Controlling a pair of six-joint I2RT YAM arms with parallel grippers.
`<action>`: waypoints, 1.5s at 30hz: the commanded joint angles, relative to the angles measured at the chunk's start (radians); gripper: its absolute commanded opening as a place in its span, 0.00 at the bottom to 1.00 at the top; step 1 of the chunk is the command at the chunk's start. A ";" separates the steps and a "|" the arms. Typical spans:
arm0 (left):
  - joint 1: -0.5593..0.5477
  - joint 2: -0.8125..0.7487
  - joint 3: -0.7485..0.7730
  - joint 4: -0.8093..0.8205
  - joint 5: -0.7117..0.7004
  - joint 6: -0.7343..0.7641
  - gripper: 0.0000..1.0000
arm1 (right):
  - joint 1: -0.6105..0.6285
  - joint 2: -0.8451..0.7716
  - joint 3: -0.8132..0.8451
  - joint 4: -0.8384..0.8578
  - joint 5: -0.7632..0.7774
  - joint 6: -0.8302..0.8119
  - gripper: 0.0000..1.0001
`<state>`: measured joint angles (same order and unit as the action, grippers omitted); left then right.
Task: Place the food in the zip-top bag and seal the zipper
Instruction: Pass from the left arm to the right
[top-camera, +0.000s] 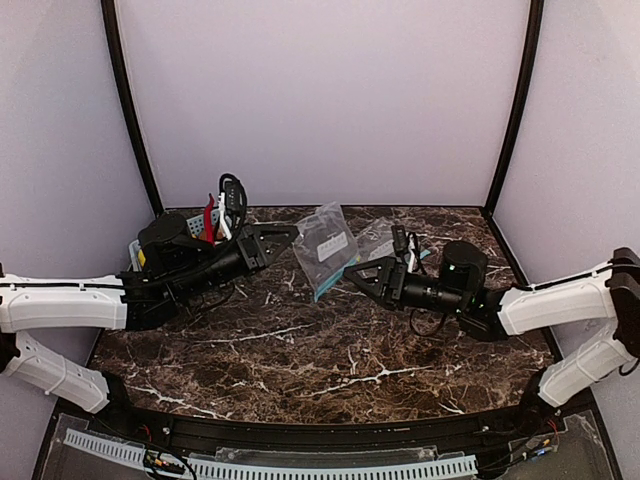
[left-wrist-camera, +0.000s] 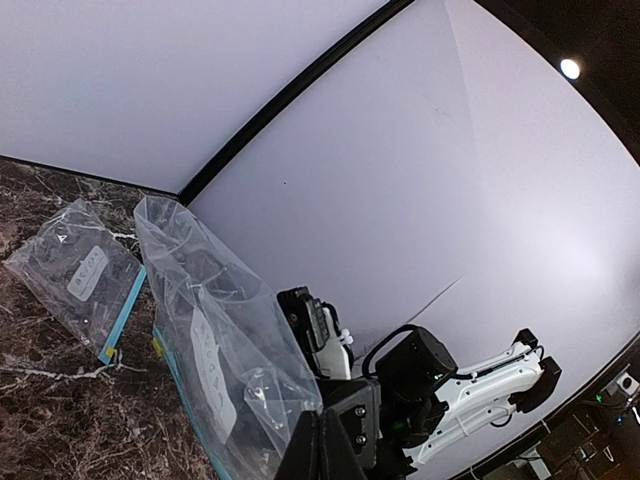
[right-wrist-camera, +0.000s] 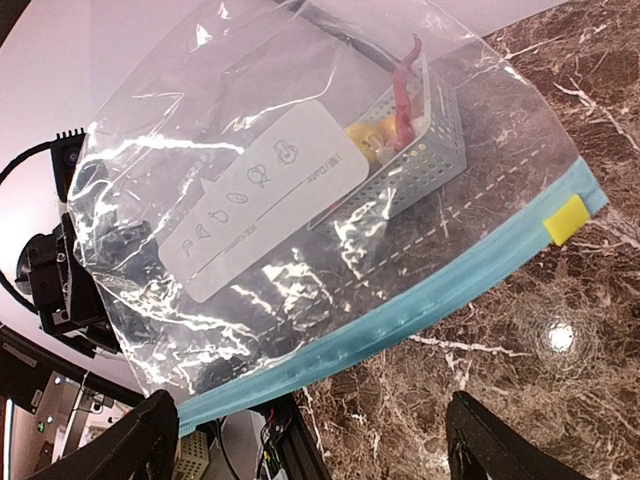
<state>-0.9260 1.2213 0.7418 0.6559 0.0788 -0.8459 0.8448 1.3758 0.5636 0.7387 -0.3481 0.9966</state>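
Observation:
A clear zip-top bag (top-camera: 324, 248) with a white label stands tilted between my two grippers, its teal zipper (top-camera: 328, 290) along the low edge. My left gripper (top-camera: 291, 233) is shut, and its tip (left-wrist-camera: 325, 430) pinches the bag's (left-wrist-camera: 210, 340) upper corner. My right gripper (top-camera: 351, 271) is open and empty; its two fingers spread wide just below the zipper (right-wrist-camera: 400, 310) in the right wrist view (right-wrist-camera: 320, 450). Through the bag (right-wrist-camera: 260, 190) I see yellow lemons (right-wrist-camera: 365, 140) in a white plastic basket (right-wrist-camera: 430, 150). In the top view the lemons are hidden.
A second clear bag (top-camera: 378, 238) lies flat on the marble behind the first; it also shows in the left wrist view (left-wrist-camera: 80, 275). The basket (top-camera: 150, 252) sits at the back left under my left arm, with a red chili (top-camera: 208, 218) sticking up. Walls enclose the table.

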 joint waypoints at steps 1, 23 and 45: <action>-0.010 -0.019 0.031 0.039 0.004 -0.016 0.01 | 0.013 0.058 0.058 0.131 -0.022 0.008 0.90; -0.020 -0.033 0.015 0.117 -0.024 -0.044 0.01 | 0.017 0.186 0.119 0.284 -0.030 0.063 0.83; -0.022 -0.085 -0.073 0.085 -0.060 -0.077 0.01 | 0.020 0.080 0.093 0.309 0.074 -0.006 0.34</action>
<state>-0.9409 1.1568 0.6876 0.7513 0.0208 -0.9134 0.8577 1.4811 0.6617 1.0260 -0.2996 1.0183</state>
